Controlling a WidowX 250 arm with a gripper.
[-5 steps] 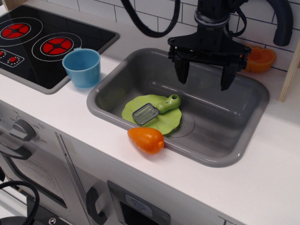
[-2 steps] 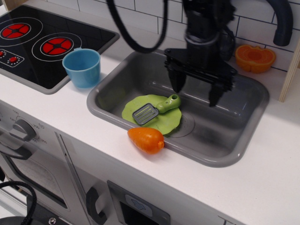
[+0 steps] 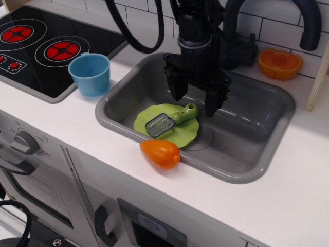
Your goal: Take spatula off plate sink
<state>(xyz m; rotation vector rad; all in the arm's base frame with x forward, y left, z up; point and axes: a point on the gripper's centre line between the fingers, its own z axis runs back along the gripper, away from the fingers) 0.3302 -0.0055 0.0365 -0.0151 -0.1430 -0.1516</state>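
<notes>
The spatula [image 3: 171, 119], with a light-green handle and grey slotted blade, lies across the lime-green plate [image 3: 181, 135] on the floor of the grey sink [image 3: 247, 149]. My black gripper [image 3: 194, 104] hangs open inside the sink, just above the spatula's handle end. One finger [image 3: 177, 88] is to the left of the handle tip, the other [image 3: 212, 103] to its right. The gripper holds nothing.
An orange toy carrot [image 3: 160, 153] lies on the sink's front rim. A blue cup [image 3: 90, 73] stands left of the sink beside the stove [image 3: 31, 43]. A black faucet [image 3: 303, 20] and an orange pumpkin-like toy [image 3: 280, 63] sit at the back right.
My gripper has moved left and down into the sink, from above its right half to just over the spatula's handle. It stays open. The spatula and plate have not moved.
</notes>
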